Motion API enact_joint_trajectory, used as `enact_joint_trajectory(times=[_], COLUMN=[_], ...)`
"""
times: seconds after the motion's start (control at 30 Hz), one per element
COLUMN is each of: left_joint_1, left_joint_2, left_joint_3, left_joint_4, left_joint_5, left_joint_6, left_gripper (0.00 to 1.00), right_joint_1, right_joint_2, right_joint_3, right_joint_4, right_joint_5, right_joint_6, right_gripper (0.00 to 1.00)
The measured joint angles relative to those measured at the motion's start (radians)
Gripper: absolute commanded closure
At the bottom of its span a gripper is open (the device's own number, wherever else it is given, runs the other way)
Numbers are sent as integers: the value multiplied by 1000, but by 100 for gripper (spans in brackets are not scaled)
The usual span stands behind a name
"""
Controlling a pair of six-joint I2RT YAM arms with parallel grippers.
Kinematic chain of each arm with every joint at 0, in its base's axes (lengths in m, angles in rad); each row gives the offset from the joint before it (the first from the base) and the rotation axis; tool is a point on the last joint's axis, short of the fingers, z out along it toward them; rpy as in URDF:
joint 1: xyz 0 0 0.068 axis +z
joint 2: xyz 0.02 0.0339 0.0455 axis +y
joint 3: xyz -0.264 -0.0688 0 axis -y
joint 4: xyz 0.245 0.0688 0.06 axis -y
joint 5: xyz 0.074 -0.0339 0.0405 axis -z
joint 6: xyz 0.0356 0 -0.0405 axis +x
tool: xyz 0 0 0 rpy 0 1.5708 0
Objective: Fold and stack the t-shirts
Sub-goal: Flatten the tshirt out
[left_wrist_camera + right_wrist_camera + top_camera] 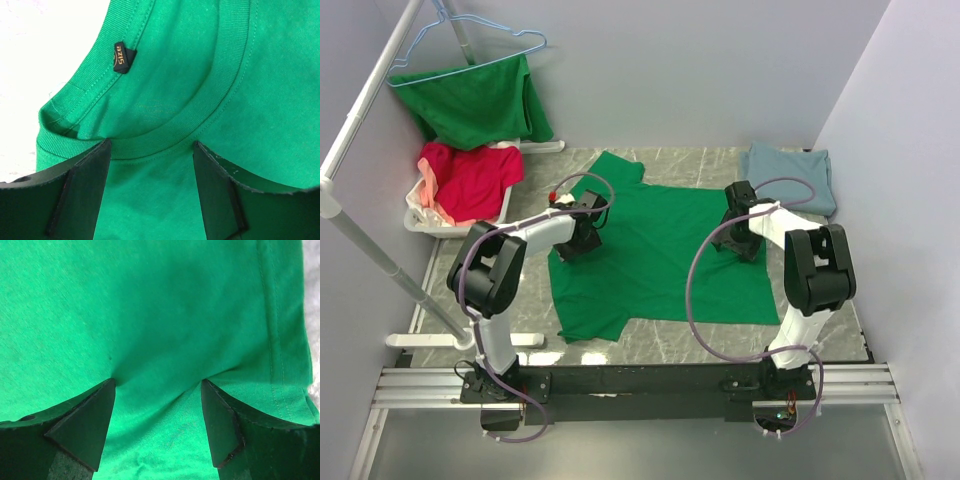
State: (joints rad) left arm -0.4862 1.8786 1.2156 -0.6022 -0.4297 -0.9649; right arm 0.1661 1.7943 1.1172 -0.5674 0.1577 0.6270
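Green t-shirt [660, 250]: spread flat at centre of table [670, 345], neck to the L, hem to the R, one sleeve toward the far side and one toward the near side.

L gripper [151, 145]: at the neck. Fingers [85, 195] apart, tips resting on cloth either side of the ribbed collar [200, 115]; nothing clamped. Black size label [122, 57] sits inside the collar.

R gripper [158, 382]: near the hem. Fingers apart, tips pressing into cloth, which puckers between them; not clamped.

Blue-grey t-shirt [790, 175]: folded, far R corner of table, apart from the green one.

Red t-shirt [475, 180]: heaped in white basket [420, 222], far L.

2nd green t-shirt [475, 100]: draped on blue hanger [470, 45], far L.
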Motion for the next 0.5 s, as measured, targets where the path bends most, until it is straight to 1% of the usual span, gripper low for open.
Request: enact_joint_trajectory(times=[0.27,0.5], left_joint_1=[46,101], left_joint_2=[-46,-111], left_joint_3=[-61,-136], left_joint_4=[16,4], left_joint_5=[-5,-3], left_joint_6=[-19,-27], left_gripper=[28,28], right_joint_1=[0,10], right_joint_2=[37,23], right_joint_3=[53,33], right_joint_4=[-21,-2], right_joint_5=[-13,-40], right_joint_6=[-16,-18], right_gripper=[26,26])
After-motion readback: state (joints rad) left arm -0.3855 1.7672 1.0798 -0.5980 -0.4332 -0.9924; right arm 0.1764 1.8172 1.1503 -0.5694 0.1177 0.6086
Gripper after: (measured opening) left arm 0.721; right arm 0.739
